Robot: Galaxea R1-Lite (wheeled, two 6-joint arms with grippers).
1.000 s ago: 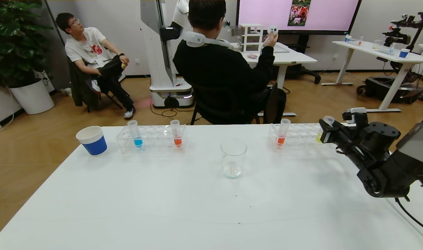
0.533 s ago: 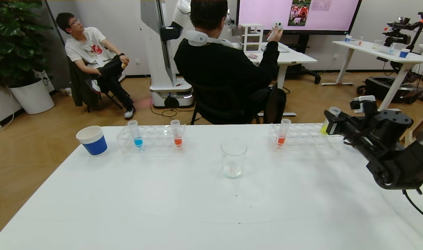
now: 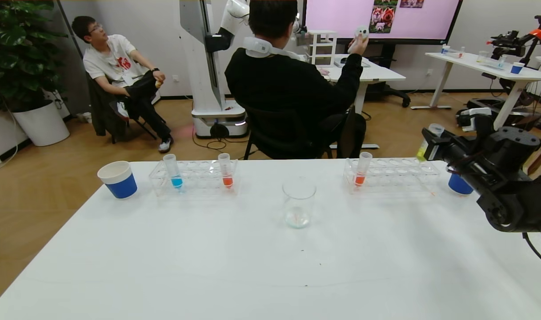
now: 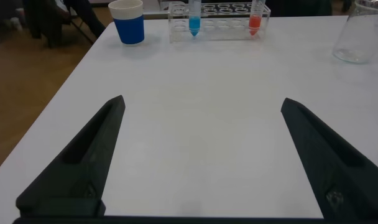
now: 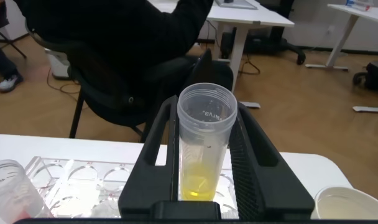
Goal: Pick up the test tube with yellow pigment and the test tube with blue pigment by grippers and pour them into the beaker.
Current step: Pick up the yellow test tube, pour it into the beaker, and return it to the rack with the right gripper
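Risk of spilling early: test tube with yellow pigment (image 3: 431,141) clamped upright in right gripper (image 3: 430,146), right edge of frame, above the rack (image 3: 390,175); any tilt short of the beaker (image 3: 298,202), frame centre, loses pigment on the table (image 3: 270,266). Left gripper (image 4: 201,162) spread wide, holding nothing, low over the near table. Test tube with blue pigment (image 3: 173,171) racked, upper left.
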